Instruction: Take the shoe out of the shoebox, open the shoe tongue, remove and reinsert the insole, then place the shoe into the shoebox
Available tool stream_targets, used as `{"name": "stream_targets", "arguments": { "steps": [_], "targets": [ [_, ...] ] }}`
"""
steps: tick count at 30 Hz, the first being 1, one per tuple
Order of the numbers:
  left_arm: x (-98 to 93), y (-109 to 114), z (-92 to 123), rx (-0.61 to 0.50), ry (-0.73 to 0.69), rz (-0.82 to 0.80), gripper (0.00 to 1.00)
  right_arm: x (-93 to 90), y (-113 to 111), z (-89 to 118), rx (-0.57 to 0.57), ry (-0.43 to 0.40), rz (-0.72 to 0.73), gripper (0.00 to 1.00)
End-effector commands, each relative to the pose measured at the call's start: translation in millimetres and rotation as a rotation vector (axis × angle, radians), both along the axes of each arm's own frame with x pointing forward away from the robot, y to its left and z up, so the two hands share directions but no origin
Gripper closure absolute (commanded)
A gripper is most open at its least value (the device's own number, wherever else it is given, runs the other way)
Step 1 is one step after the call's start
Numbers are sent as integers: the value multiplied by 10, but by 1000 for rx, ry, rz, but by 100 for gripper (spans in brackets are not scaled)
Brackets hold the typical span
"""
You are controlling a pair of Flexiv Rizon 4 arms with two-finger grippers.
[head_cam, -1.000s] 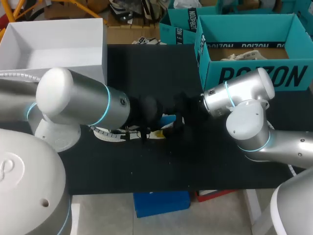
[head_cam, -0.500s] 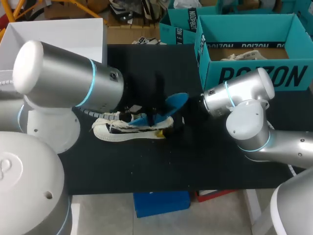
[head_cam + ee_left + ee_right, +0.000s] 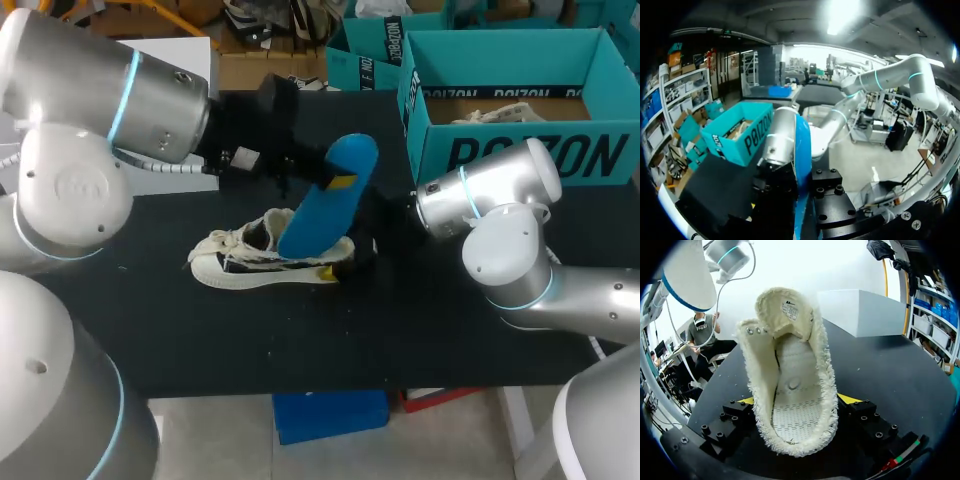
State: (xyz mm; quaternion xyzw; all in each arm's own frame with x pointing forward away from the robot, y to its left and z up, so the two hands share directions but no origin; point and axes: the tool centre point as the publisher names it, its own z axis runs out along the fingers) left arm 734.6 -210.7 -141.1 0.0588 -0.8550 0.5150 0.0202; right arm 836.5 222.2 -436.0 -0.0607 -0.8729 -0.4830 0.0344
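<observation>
A black bench (image 3: pixel 300 340) carries three things; a cream shoe (image 3: pixel 245 262) lies on its sole near the middle, toe toward my left; an open teal box (image 3: pixel 530 150) stands at the far right; a white box (image 3: pixel 200 55) stands at the far left, both apart from the shoe.

— What else is there besides the job's own pieces?
— A black table (image 3: pixel 300 340), and a white box (image 3: pixel 860 312).
— Where's the box?
— On the table, at its far left corner.

Bright overhead glare, black table (image 3: pixel 300 340) dim, shadows perhaps lost, backdrop washed white.
</observation>
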Motion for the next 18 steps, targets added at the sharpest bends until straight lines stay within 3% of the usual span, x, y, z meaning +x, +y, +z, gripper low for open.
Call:
{"name": "stream_targets", "arguments": {
  "steps": [1,11,13,18],
  "targets": [
    [6,240,27,-128,93,-183,100,4,2,-11,-3,1,-1,100],
    [6,240,27,-128,93,-183,100,4,2,-11,-3,1,-1,100],
    [-34,349,-114,-131,140,-133,100,4,2,-11,-3,1,-1,100],
    [-7,506,-70,-271,269,-62,100,4,2,-11,-3,1,-1,100]
  ]
}}
